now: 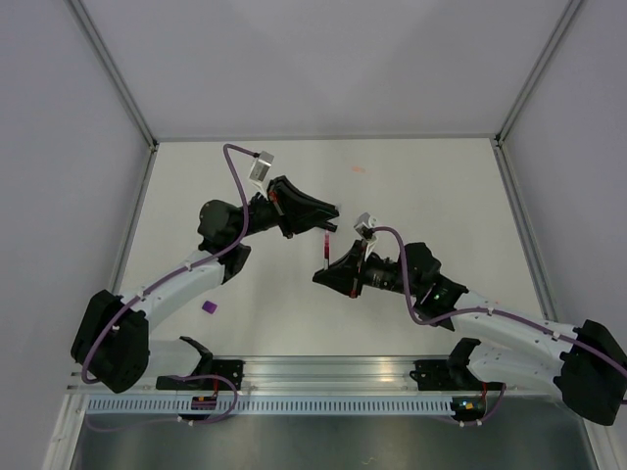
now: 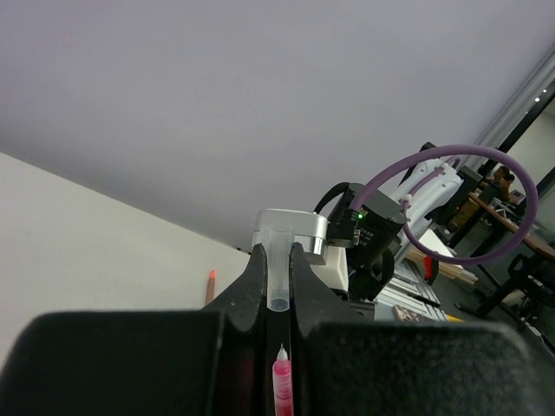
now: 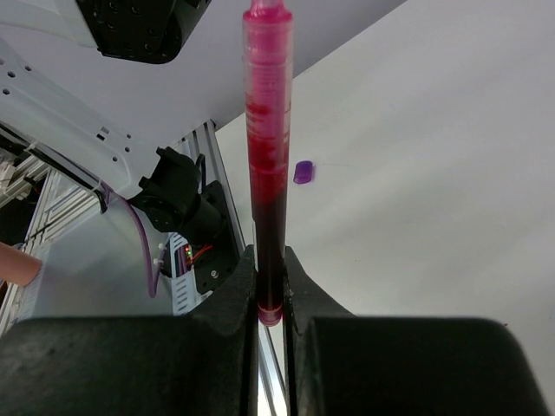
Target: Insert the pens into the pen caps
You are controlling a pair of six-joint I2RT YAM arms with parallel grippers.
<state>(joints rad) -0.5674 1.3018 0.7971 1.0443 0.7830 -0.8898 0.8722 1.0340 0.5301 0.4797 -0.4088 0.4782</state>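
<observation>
While the left gripper (image 2: 277, 251) pinches a pale cap (image 2: 277, 282), the right gripper (image 3: 267, 260) clamps the rear end of the pink-red pen (image 3: 267, 130). The pen's tip sits just short of that cap's mouth; a light purple cap (image 1: 209, 306) lies on the table (image 1: 431, 186), well apart from it.

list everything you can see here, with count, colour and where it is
pink-red pen: one, pink-red, gripped at its back end, tip just short of the pale cap's mouth
pale cap: one, translucent pale, clamped in mid-air, open end facing the pen tip
purple cap: one, purple, lying on the table beside the left arm
reddish mark: one, faint pink-red, far part of the table; too faint to identify
table: one, white
left gripper: one, black, shut on the pale cap
right gripper: one, black, shut on the pink-red pen
arms: two, white and black with purple cables, left arm and right arm reaching in to meet mid-table
</observation>
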